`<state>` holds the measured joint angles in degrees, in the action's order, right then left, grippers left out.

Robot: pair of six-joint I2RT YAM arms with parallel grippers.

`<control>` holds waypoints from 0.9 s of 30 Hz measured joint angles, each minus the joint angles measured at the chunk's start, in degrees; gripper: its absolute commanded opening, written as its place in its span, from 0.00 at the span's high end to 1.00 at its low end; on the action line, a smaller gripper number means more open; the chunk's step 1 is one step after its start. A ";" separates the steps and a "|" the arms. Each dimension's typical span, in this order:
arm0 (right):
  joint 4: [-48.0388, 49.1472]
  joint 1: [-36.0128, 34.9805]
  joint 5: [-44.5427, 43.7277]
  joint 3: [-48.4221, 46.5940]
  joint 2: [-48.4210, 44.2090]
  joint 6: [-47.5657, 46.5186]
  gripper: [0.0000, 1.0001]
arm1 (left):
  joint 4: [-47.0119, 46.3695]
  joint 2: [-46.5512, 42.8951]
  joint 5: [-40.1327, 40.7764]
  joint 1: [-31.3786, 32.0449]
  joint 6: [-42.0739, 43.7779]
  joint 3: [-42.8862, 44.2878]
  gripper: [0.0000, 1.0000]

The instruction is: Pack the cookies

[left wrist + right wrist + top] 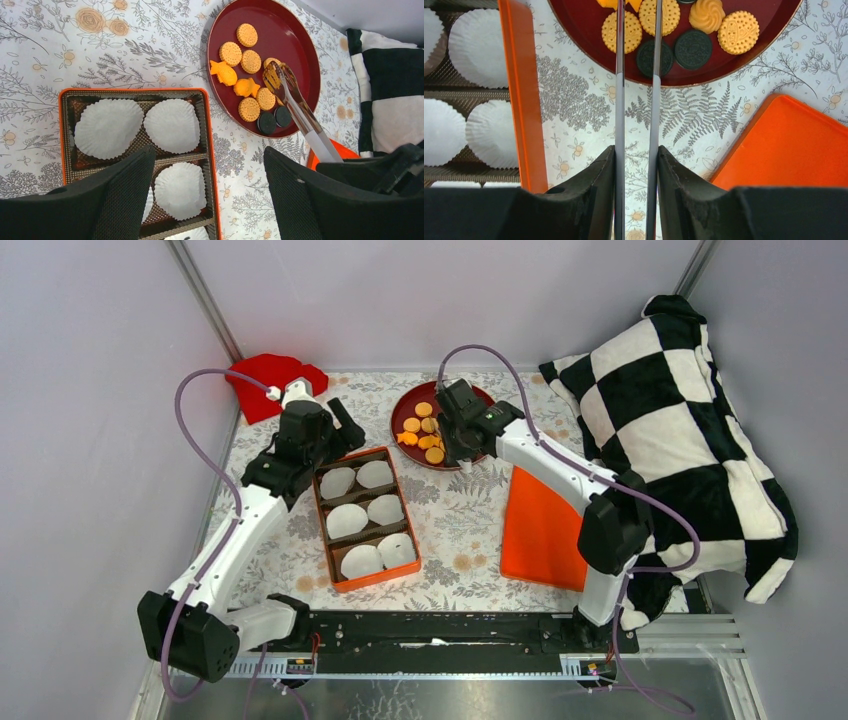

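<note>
Over the red plate [584, 35], tongs [619, 125] in right fingers [591, 200] overhang cookies [738, 32].

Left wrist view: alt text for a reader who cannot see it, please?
Silver metal tongs reach over round orange and black cookies on a dark red oval plate. Beside it sits an orange box of empty white paper cups, the left gripper open above it.

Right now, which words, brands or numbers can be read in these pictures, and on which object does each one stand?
None can be read.
The black cookies carry embossed patterns, too fine to read as letters.
The orange box, paper cups, tongs and red plate show no print.
</note>
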<state>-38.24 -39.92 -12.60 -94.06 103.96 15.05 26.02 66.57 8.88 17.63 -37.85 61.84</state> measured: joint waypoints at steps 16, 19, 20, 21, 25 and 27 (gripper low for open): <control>-0.87 3.21 -4.96 -4.22 5.62 -0.15 0.56 | -0.46 0.00 -2.29 0.00 0.02 -1.77 0.15; -1.11 3.56 -4.87 -5.01 6.43 -0.26 0.48 | -0.48 0.00 -2.34 0.00 0.02 -1.88 0.15; -1.18 3.58 -4.83 -5.11 6.60 -0.26 0.47 | -0.50 0.00 -2.34 0.00 0.02 -1.88 0.15; -1.20 3.58 -4.74 -5.11 6.69 -0.17 0.44 | -0.50 0.00 -2.34 0.00 0.02 -1.88 0.15; -1.31 3.61 -4.39 -5.16 6.80 -0.09 0.44 | -0.50 0.00 -2.47 0.00 0.02 -1.90 0.15; -1.29 3.61 -4.37 -5.49 6.86 -0.07 0.44 | -0.59 0.00 -2.51 0.00 0.02 -2.05 0.15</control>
<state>-39.53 -36.32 -16.97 -99.55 110.83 14.98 25.43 66.57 6.37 17.63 -37.82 59.79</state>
